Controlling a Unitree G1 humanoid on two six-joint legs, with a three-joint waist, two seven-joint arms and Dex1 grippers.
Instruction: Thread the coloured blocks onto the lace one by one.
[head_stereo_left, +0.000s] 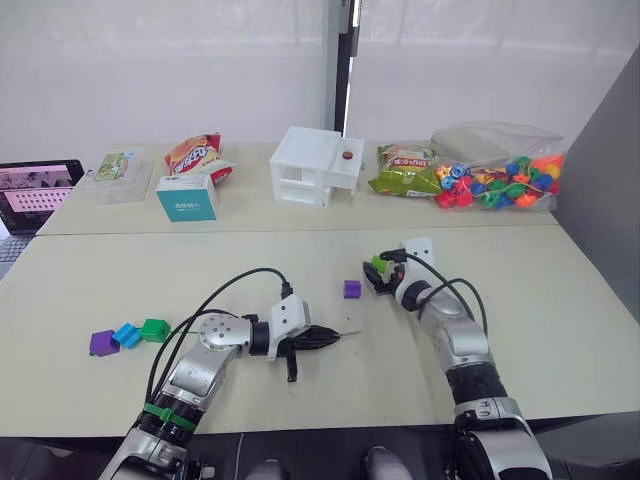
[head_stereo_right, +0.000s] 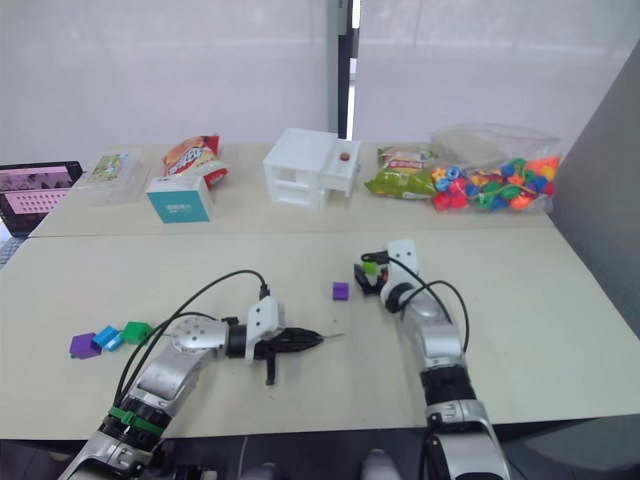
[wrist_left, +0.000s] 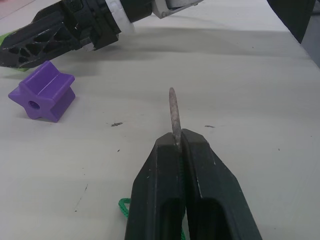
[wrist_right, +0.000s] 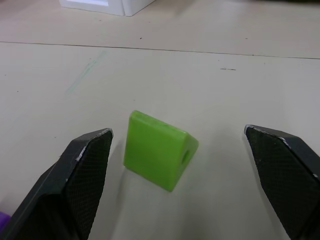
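Left gripper (wrist_left: 177, 145) is clamped on the lace (wrist_left: 174, 116), grey tip poking out past my fingers, near the front middle of the surface (head_stereo_left: 560, 330). Right gripper (wrist_right: 182, 160) is spread wide around the light green block (wrist_right: 157, 150), not touching it. One purple block (head_stereo_left: 352, 289) sits just beside it; another purple block (head_stereo_left: 103, 342), the blue block (head_stereo_left: 127, 335) and the dark green block (head_stereo_left: 154, 329) cluster toward the front left edge.

Left gripper (head_stereo_left: 335, 337) pinches lace tip (head_stereo_left: 349, 334); right gripper (head_stereo_left: 378, 272) at light green block (head_stereo_left: 378, 265); purple block (head_stereo_left: 352, 289) between.
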